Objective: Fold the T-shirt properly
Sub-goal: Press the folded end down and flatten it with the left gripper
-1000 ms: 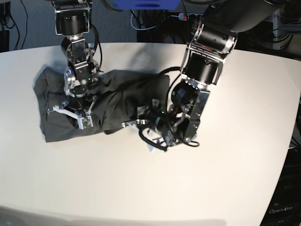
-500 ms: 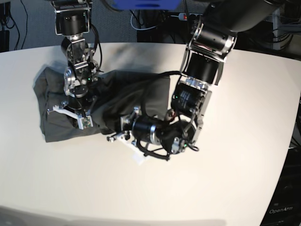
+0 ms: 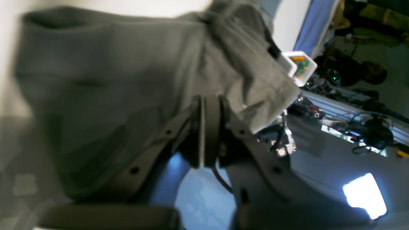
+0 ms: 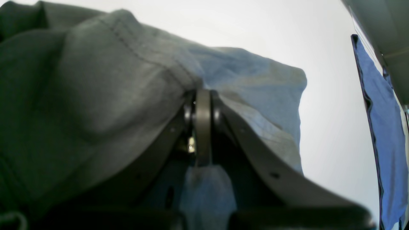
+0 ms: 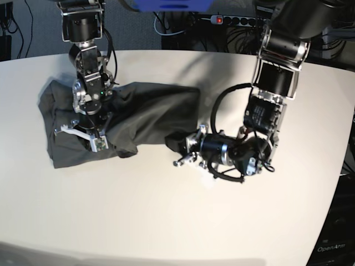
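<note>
The dark grey T-shirt point(image 5: 141, 111) lies crumpled on the left half of the white table point(image 5: 166, 221), with one edge drawn out to the right. My left gripper point(image 5: 176, 143), on the arm at the right of the base view, is shut on that drawn-out edge just above the table. In the left wrist view the T-shirt point(image 3: 111, 80) hangs over the shut left gripper point(image 3: 204, 105). My right gripper point(image 5: 90, 137) is shut on a fold at the shirt's left part. In the right wrist view, T-shirt cloth point(image 4: 96, 95) is bunched around the shut right gripper point(image 4: 202, 95).
Behind the table's far edge, a power strip point(image 5: 233, 21) and cables lie on the floor. A blue panel point(image 5: 172, 4) hangs at the top. The table's right edge point(image 5: 341, 166) is near the left arm's elbow.
My left arm has swung to the right and straightened, carrying the shirt's edge with it and stretching the cloth out. The right arm has stayed almost still, gripping its fold.
</note>
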Motion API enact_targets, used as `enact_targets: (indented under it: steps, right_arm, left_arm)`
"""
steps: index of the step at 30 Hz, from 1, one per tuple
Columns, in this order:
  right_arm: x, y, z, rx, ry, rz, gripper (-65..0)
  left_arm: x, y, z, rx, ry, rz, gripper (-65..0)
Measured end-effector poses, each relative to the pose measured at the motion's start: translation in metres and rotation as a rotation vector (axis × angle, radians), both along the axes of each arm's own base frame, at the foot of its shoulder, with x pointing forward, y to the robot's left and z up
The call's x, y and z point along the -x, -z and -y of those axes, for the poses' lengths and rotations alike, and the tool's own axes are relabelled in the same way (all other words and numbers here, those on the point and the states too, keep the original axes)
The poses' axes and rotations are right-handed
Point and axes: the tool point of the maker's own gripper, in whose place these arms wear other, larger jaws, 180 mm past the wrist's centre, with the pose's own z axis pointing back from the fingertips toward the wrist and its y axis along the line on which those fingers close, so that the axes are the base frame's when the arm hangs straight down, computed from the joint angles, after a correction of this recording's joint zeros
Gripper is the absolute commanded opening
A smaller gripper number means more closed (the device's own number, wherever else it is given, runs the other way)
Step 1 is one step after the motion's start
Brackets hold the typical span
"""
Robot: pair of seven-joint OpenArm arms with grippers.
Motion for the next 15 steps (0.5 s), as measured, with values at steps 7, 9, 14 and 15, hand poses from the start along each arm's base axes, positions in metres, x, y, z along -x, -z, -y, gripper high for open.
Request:
enact_targets:
  steps: [7, 9, 14, 15]
  right_arm:
    - [-0.001, -0.001, -0.001, -0.001, -0.004, 0.006, -64.9]
    - [0.000, -0.001, 0.000, 0.000, -0.003, 0.003, -64.9]
    - [-0.001, -0.001, -0.001, -0.002, -0.004, 0.006, -64.9]
    - [-0.001, -0.001, -0.001, -0.001, -0.005, 0.006, -64.9]
  left_arm:
    - [0.002, -0.003, 0.012, 0.021, 0.010, 0.002, -63.1]
    - [-0.003, -0.005, 0.020, 0.036, -0.011, 0.019, -63.1]
    - [-0.004, 0.021, 0.020, -0.065, -0.020, 0.015, -63.1]
    - [0.000, 0.029, 0.020, -0.090, -0.006, 0.001, -63.1]
